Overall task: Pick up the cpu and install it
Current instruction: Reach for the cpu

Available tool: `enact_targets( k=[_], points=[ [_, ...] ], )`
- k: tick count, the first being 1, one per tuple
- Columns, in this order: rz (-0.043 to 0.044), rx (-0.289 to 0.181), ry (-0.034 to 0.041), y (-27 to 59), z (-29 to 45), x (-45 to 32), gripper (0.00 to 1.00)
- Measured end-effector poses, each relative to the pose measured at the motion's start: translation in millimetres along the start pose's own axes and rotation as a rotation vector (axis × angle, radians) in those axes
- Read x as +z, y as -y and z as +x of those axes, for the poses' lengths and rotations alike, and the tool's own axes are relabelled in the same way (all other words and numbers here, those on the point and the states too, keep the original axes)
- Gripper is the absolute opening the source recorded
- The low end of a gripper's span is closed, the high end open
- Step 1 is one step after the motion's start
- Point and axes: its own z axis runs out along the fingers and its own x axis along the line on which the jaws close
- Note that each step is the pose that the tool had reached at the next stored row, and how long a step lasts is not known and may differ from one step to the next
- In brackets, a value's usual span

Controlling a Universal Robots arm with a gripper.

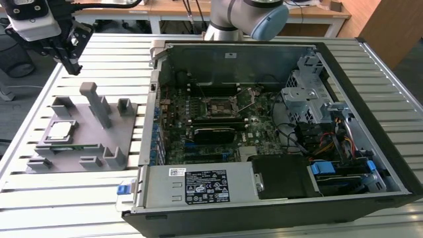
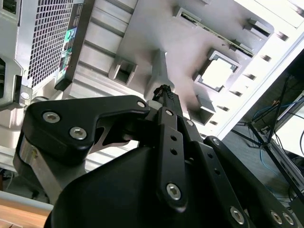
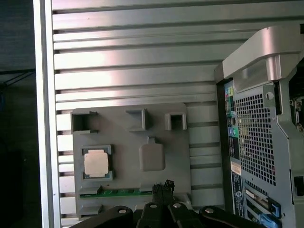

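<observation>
While your claw [image 1: 71, 67] hangs with its fingers pressed together on nothing, the cpu [image 1: 61, 130] lies flat in a recess of the grey holder plate [image 1: 82, 141], below the claw and well apart. Expect it light, stiff, slick-topped and fragile underneath; grip its opposite edges.

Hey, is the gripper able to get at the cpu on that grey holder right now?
Probably yes. The cpu lies uncovered in its recess on the grey holder, and the gripper hangs in open air off to one side. The holder's tall post stands beside the recess, not over it.
</observation>
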Motion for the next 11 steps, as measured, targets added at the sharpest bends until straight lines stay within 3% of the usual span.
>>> enact_targets(
  k=[11],
  points=[
    [0.0000,0.000,0.0000,1.7,21.9,1.4,0.11]
  ],
)
